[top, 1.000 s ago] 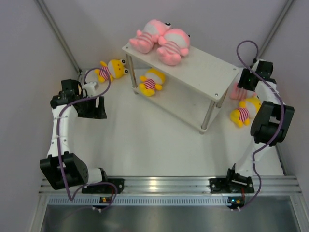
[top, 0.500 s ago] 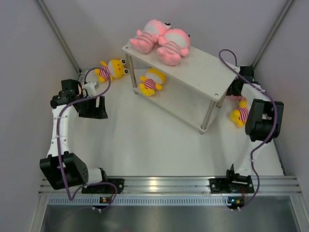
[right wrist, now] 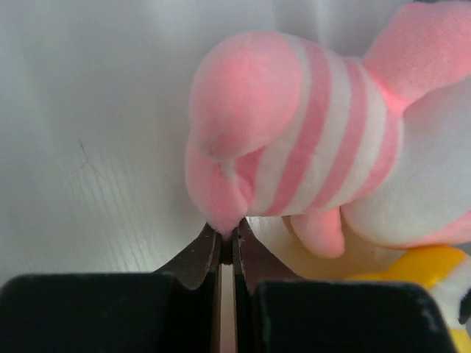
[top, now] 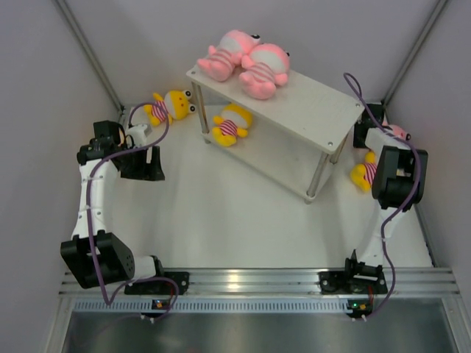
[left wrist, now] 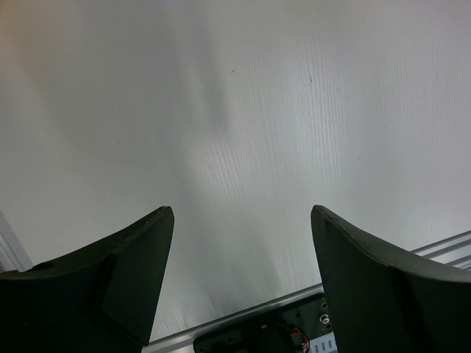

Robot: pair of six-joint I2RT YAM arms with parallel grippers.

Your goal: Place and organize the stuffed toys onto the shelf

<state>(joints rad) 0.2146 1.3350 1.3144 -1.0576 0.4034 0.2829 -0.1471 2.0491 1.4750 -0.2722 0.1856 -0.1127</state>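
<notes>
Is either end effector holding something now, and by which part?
The right end effector is shut on the pink plush toy in a striped shirt, pinching only the tip of one pink limb. The left end effector is open and empty.

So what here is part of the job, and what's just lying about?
Job: shelf; two pink toys on top; yellow toy underneath; yellow toy left of it; pink toy in the right gripper; yellow toy beside that.
Just there: metal rail; grey poles.
</notes>
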